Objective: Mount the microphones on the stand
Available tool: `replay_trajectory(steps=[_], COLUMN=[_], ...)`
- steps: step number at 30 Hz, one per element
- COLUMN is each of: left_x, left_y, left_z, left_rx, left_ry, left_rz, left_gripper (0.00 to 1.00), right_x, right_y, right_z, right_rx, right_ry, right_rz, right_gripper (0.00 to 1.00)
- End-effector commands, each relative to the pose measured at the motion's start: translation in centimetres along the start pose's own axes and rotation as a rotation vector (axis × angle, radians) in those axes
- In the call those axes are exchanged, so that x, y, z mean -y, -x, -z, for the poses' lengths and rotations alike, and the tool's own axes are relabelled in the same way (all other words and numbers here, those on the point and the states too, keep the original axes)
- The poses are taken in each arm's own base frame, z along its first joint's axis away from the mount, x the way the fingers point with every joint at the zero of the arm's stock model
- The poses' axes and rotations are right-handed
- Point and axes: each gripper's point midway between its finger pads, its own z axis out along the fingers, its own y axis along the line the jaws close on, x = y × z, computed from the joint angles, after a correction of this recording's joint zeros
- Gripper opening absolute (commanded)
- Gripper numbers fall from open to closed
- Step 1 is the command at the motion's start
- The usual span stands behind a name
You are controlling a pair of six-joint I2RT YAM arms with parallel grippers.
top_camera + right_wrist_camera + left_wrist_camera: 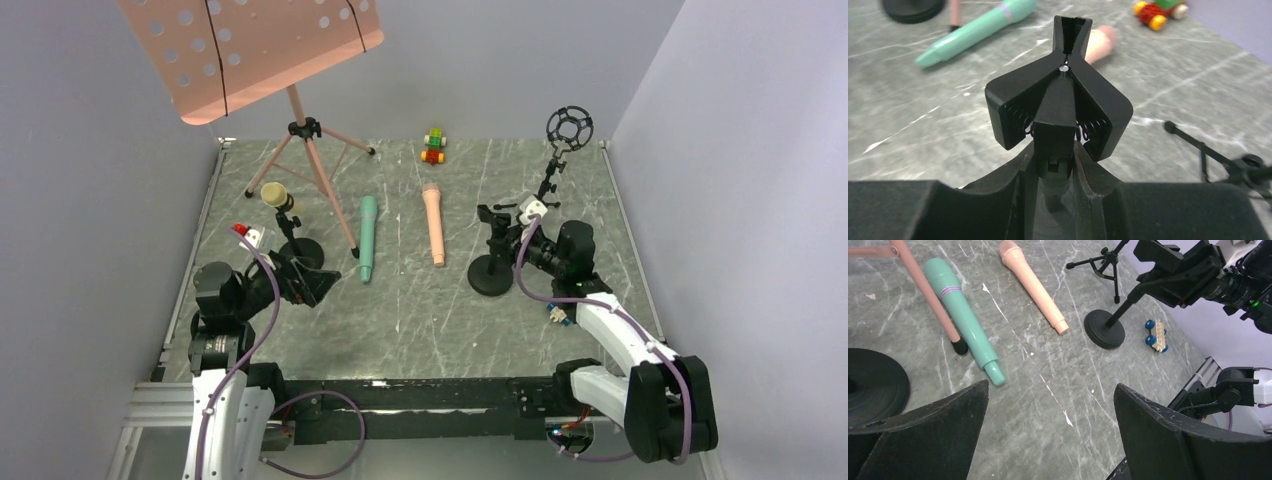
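The right gripper (1054, 172) is clenched on the neck of the black round-based microphone stand (490, 278). Its fingers (1008, 192) press in from both sides just under the stand's black spring clip (1058, 100), which rises directly above the jaws and holds nothing. Beyond that clip, flat on the grey marble-patterned table (420, 330), lie the salmon pink plastic microphone (1100, 42) and, farther out to the left, the teal-green plastic microphone (978, 30). Both are well apart from these jaws.

The left gripper (1050, 390) stands released, its jaws spread wide over bare table. The teal-green microphone's narrow tail points toward them from just ahead. The pink one lies farther ahead to the right. The pale yellow microphone (275, 194) sits on a second black round-based stand (300, 250) close beyond the left jaws.
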Motion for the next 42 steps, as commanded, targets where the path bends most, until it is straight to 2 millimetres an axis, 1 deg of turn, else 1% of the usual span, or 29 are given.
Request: replay_trajectory(steps=[1, 7, 12, 14, 15, 18, 21, 24, 28, 29, 31, 33, 35, 37, 39, 40, 41, 42], left_x=[0.5, 0.6, 0.6, 0.5, 0.5, 0.5, 0.5, 0.5, 0.4, 0.4, 0.4, 0.4, 0.4, 0.4, 0.4, 0.4, 0.4, 0.4], left_y=[0.7, 0.6, 0.5, 0.5, 0.4, 0.3, 0.3, 0.3, 0.2, 0.2, 0.1, 0.2, 0.1, 0.1, 0.1, 0.1, 0.2, 0.2], left_z=[0.0, 0.0, -0.1, -0.1, -0.1, -0.2, -0.2, -0.3, -0.3, -0.3, -0.3, -0.3, -0.3, -0.3, -0.3, -0.3, -0.3, -0.3], left_rx=[0.022, 0.020, 0.016, 0.014, 0.012, 0.006, 0.003, 0.002, -0.001, -0.003, -0.003, -0.001, -0.002, -0.004, -0.004, -0.004, -0.002, 0.000], left_ry=[-0.025, -0.028, -0.030, -0.026, -0.026, -0.027, -0.027, -0.025, -0.023, -0.022, -0.021, -0.022, -0.022, -0.024, -0.024, -0.023, -0.022, -0.023], left_rz=[-0.037, -0.035, -0.032, -0.029, -0.029, -0.026, -0.023, -0.023, -0.020, -0.019, -0.019, -0.020, -0.019, -0.019, -0.019, -0.018, -0.020, -0.023], left_gripper=[0.99, 0.99, 0.99, 0.99, 0.99, 0.99, 0.99, 0.99, 0.99, 0.99, 0.99, 0.99, 0.99, 0.99, 0.99, 0.99, 0.99, 0.99], right_x=[-4.9, -8.6, -10.9, -12.0, -12.4, -13.0, -13.4, -13.6, -13.7, -13.8, -14.1, -14.3, -14.2, -13.9, -13.3, -12.9, -12.3, -11.5], right_y=[4.1, 5.4, 5.9, 6.0, 6.3, 6.6, 5.7, 4.3, 2.6, 2.2, 1.5, 1.1, 0.6, 0.2, 0.1, 0.3, 0.4, 0.5], right_z=[1.2, 2.2, 1.1, 0.7, 0.5, 0.0, -0.6, -1.1, -1.2, -1.1, -0.6, 0.1, 0.7, 1.2, 1.3, 1.4, 1.5, 1.7], right_rx=[0.076, 0.102, 0.097, 0.092, 0.097, 0.101, 0.101, 0.083, 0.060, 0.052, 0.018, -0.011, -0.022, -0.026, -0.030, -0.031, -0.029, -0.029], right_ry=[0.301, 0.499, 0.589, 0.637, 0.655, 0.691, 0.718, 0.719, 0.721, 0.730, 0.770, 0.808, 0.825, 0.825, 0.807, 0.794, 0.779, 0.762], right_rz=[0.063, 0.041, 0.081, 0.122, 0.145, 0.180, 0.237, 0.233, 0.243, 0.245, 0.249, 0.261, 0.263, 0.262, 0.250, 0.241, 0.239, 0.240], right_gripper=[0.00, 0.00, 0.00, 0.00, 0.00, 0.02, 0.03, 0.05, 0.09, 0.11, 0.25, 0.45, 0.61, 0.70, 0.75, 0.94, 0.99, 0.99])
